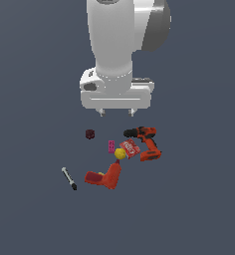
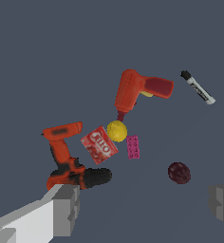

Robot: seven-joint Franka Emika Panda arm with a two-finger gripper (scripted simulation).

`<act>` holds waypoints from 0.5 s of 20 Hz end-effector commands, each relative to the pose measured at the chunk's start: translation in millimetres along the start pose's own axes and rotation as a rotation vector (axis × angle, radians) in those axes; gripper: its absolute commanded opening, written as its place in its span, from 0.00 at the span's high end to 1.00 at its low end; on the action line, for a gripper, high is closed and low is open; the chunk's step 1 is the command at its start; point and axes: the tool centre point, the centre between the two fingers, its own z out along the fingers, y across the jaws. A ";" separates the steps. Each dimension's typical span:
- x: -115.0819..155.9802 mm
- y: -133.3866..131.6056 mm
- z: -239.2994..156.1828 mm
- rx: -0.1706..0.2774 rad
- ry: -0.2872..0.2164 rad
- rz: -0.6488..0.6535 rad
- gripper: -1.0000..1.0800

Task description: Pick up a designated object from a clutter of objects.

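The designated object, a tiny magenta-pink studded brick (image 1: 111,146) (image 2: 133,146), lies flat in the clutter beside a yellow ball (image 1: 120,154) (image 2: 116,131) and a red box with white print (image 1: 130,148) (image 2: 99,145). My gripper (image 1: 117,113) (image 2: 144,201) hangs well above the pile, open, with nothing between its fingers (image 2: 66,209). In the exterior view the brick sits below the gripper and slightly toward the exterior view's left.
An orange-black power drill (image 1: 147,142) (image 2: 69,161) lies on the exterior view's right. A red-orange angular tool (image 1: 105,176) (image 2: 137,91) is nearer the front. A dark maroon ball (image 1: 90,134) (image 2: 179,172) and a black-white marker pen (image 1: 69,179) (image 2: 198,88) lie apart.
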 end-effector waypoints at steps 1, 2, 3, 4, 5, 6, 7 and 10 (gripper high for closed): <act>0.0 0.0 0.0 0.000 0.000 0.000 0.04; 0.2 0.2 0.1 0.000 0.000 0.000 0.04; 0.3 0.4 -0.2 0.000 0.001 0.000 0.04; 0.6 0.9 -0.7 0.000 0.003 -0.001 0.04; 1.0 1.6 -1.3 0.001 0.005 -0.001 0.04; 1.6 2.5 -2.1 0.001 0.008 -0.002 0.04; 2.2 3.5 -3.3 0.002 0.011 -0.003 0.04; 3.2 5.4 -7.1 0.003 0.017 -0.004 0.04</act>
